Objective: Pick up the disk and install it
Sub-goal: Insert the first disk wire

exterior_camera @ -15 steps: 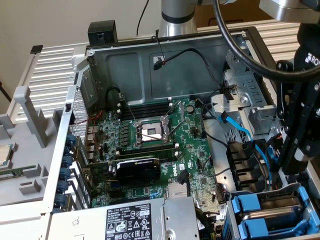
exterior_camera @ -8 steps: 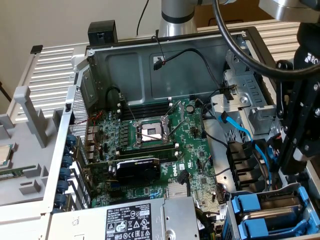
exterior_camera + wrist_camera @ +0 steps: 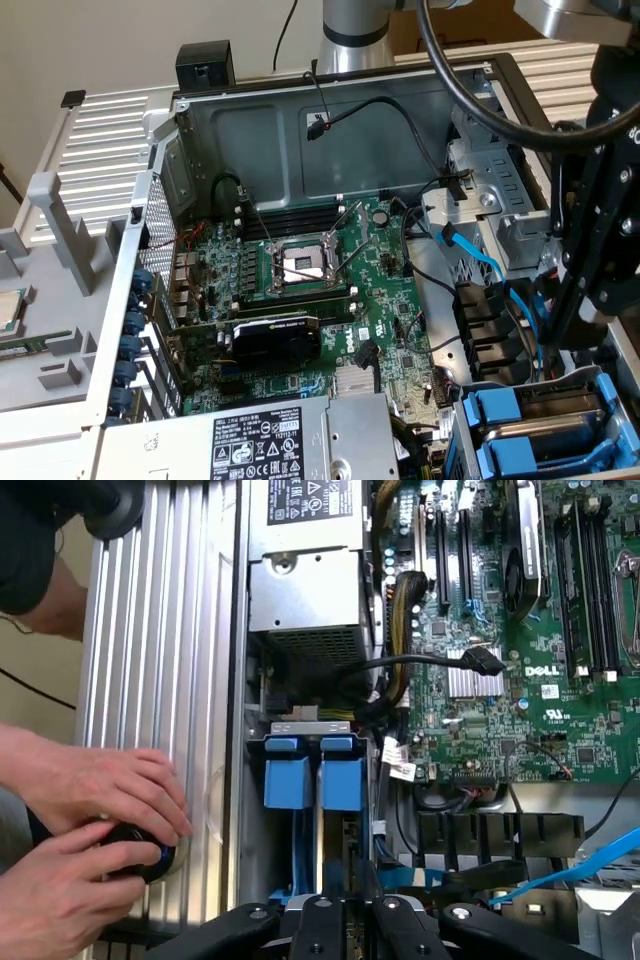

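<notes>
Jaws hang just above the drive cage, and you cannot tell whether they are clenched or released (tips lost in shadow). Your disk stands in that cage, just beside a second blue-railed drive.

disk rails smooth blue plastic; table ribbed matt metal; power supply dull grey metal.
</notes>
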Controlling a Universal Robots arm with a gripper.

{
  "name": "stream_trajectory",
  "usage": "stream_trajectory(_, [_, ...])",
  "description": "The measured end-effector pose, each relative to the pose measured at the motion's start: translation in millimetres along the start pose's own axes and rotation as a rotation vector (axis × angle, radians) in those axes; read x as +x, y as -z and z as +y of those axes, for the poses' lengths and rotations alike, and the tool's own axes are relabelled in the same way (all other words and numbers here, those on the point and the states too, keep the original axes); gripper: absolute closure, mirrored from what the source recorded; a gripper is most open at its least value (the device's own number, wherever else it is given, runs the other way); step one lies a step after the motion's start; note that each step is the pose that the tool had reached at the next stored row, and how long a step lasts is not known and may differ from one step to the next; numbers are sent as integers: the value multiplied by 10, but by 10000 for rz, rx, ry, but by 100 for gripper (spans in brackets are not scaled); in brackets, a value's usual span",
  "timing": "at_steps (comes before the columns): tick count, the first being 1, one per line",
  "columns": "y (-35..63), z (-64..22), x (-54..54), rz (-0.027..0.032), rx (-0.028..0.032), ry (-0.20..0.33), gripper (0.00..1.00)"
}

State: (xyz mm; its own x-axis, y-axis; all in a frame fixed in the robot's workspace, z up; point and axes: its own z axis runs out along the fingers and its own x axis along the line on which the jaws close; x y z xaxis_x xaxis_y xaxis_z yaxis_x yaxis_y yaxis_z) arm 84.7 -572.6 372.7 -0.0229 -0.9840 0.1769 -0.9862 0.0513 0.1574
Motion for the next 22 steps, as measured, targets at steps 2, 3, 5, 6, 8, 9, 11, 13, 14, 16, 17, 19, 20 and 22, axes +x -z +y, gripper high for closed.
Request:
stream_trajectory(2, [-15, -2, -4, -20, -53, -107, 83])
stream_trajectory(3, [-22, -3, -6, -31, -74, -152, 83])
stream_trajectory(5, [-28, -5, -7, -47, -98, -200, 83])
stream_trajectory(6, [-29, -8, -8, -52, -100, -209, 83])
stream_trajectory(8, [-36, -14, -9, -81, -110, -254, 83])
stream_trajectory(9, [-40, -15, -9, -122, -117, -265, 83])
stream_trajectory(11, [-47, -17, -11, -200, -150, -289, 83])
stream_trajectory(13, [-54, -18, -12, -261, -217, -307, 83])
stream_trajectory(14, [-58, -19, -13, -286, -263, -309, 83])
stream_trajectory(16, [-65, -21, -14, -326, -362, -296, 83])
stream_trajectory(17, [-68, -25, -15, -347, -403, -285, 83])
stream_trajectory(19, [-72, -40, -16, -385, -437, -273, 83])
stream_trajectory(20, [-74, -48, -17, -400, -439, -272, 83])
stream_trajectory(22, [-79, -79, -18, -425, -443, -272, 83])
